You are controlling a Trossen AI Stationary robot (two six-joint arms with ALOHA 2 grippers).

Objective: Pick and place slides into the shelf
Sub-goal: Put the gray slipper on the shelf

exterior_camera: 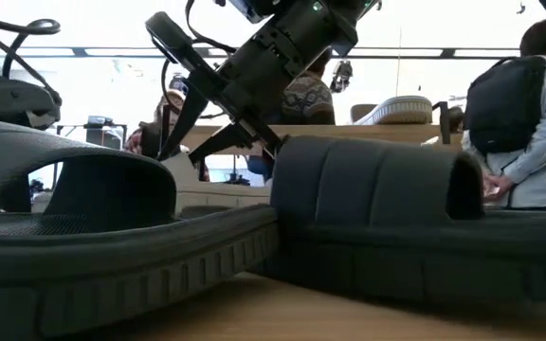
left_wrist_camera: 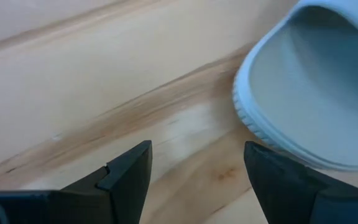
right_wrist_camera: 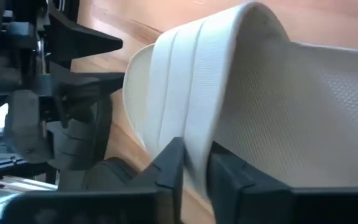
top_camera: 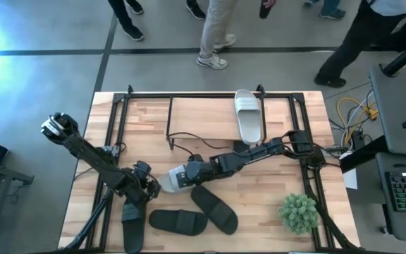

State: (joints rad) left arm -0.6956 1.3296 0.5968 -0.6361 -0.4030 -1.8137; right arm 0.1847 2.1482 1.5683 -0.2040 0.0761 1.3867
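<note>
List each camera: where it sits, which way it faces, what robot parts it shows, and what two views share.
High: overhead, facing straight down; both arms, shelf, right gripper.
Low: tabletop height, facing level across; dark slides close up, an arm above.
Left wrist: on the left arm, facing the tabletop; left gripper with jaws open.
Right wrist: on the right arm; jaws shut on the white slide.
Shared: both wrist views show that white slide.

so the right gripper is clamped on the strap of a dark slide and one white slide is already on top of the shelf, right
Not quite: the slide in the right gripper is white, not dark. The right wrist view shows the fingers pinching its pale strap, and the high view shows that same pale slide at the gripper in the middle of the table. The rest holds: another white slide lies on the shelf.
</note>
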